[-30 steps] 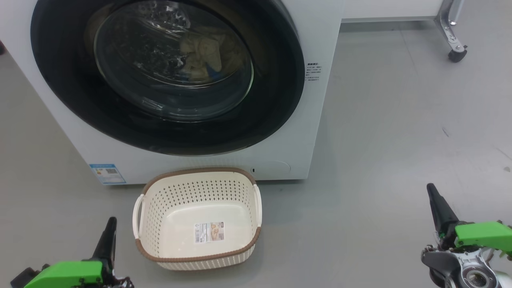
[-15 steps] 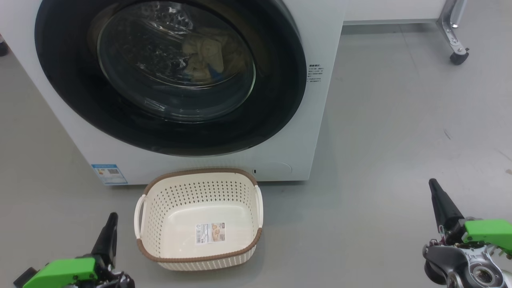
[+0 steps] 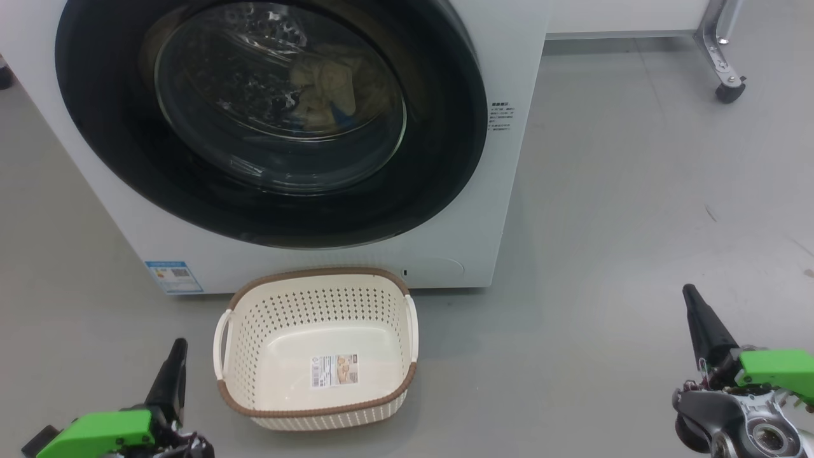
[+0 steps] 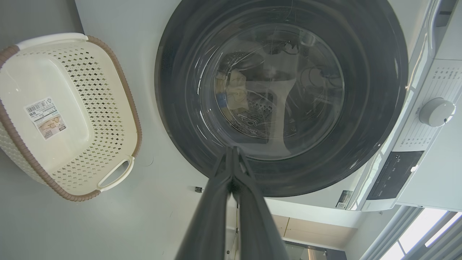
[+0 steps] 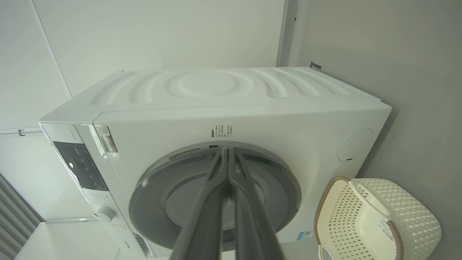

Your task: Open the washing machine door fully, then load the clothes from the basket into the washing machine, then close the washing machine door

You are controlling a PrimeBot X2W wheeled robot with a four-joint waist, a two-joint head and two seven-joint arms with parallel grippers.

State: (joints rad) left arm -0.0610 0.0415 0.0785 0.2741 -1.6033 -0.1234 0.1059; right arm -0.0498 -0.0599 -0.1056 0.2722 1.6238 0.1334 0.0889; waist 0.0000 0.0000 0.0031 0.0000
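Note:
The white washing machine [image 3: 502, 191] fills the upper left of the head view. Its round black door [image 3: 439, 178] lies flush against the front, closed. Through the glass window, pale cream clothes [image 3: 327, 89] lie inside the drum. The cream basket [image 3: 318, 346] with a brown rim stands on the floor just before the machine, holding only a label sticker. My left gripper [image 3: 177, 346] is shut, low left of the basket. My right gripper [image 3: 689, 294] is shut, far to the right. The left wrist view has the door [image 4: 371, 119], the basket [image 4: 68, 112] and the clothes [image 4: 236, 95].
Grey floor [image 3: 623, 210] stretches to the right of the machine. A metal leg with a black caster [image 3: 728, 89] stands at the upper right. A white wall base [image 3: 623, 19] runs along the back. The machine's knob [image 4: 436, 112] and control panel [image 4: 391, 175] appear in the left wrist view.
The whole picture shifted slightly early on, so the camera moved a little. Both grippers stay shut and low; door and basket are unchanged.

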